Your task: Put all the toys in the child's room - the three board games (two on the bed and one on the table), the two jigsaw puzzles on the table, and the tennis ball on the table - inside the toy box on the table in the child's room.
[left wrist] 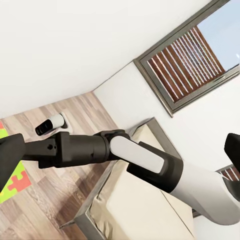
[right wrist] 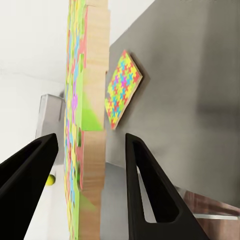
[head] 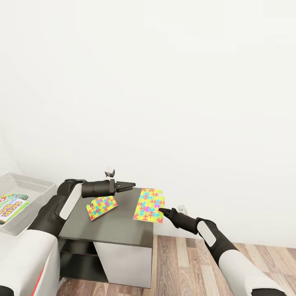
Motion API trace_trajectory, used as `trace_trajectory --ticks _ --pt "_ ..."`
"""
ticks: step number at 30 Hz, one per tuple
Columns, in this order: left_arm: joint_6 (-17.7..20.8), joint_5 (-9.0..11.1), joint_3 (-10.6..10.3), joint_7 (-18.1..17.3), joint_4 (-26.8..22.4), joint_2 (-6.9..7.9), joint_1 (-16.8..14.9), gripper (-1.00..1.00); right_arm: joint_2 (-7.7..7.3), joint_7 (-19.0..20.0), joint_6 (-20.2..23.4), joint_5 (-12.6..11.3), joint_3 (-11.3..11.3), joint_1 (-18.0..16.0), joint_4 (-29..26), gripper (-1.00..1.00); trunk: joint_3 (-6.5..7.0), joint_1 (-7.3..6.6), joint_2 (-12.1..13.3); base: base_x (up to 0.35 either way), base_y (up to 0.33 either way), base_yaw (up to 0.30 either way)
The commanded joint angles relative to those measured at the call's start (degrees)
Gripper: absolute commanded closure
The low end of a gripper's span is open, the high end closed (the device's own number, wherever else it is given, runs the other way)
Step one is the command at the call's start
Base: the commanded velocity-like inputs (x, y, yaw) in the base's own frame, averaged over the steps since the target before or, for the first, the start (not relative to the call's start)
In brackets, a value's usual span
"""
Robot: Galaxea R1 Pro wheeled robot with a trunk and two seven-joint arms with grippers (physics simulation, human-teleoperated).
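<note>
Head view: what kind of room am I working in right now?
Probably a child's bedroom: a bright jigsaw puzzle lies on a dark cabinet top, a grey toy box holds a colourful game box, and a bed stands on wood plank floor under a window.

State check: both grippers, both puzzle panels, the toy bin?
Right gripper: gripping the larger puzzle's edge.
Left gripper: cannot tell, above the cabinet.
Larger multicoloured jigsaw puzzle panel: held over the cabinet edge.
Smaller jigsaw panel: lying flat.
Light grey toy bin: holds a game box.
</note>
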Motion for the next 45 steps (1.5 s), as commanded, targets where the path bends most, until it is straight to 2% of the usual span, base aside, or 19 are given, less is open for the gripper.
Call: trace_trajectory --ticks 1,13,34,45 --pt "0.2 0.1 -0.1 -0.1 0.0 0.06 -0.1 -1.00 -0.06 -0.1 0.4 -0.5 0.1 0.0 0.0 1.00 -0.09 0.04 -0.1 0.000 0.000 0.000" --pt "0.2 0.1 0.0 -0.1 0.0 0.16 -0.1 -1.00 -0.11 -0.1 0.4 -0.5 0.0 0.0 0.0 1.00 0.74 0.04 -0.1 0.000 0.000 0.000" --pt "0.2 0.1 0.1 -0.2 0.0 0.15 -0.1 -1.00 0.06 -0.1 0.3 -0.5 0.0 0.0 -0.1 1.00 0.86 0.04 -0.1 0.000 0.000 0.001" --pt "0.2 0.1 0.0 -0.2 0.0 0.11 -0.1 -1.00 0.06 -0.1 0.3 -0.5 0.0 0.0 -0.1 1.00 1.73 0.04 -0.1 0.000 0.000 0.065"
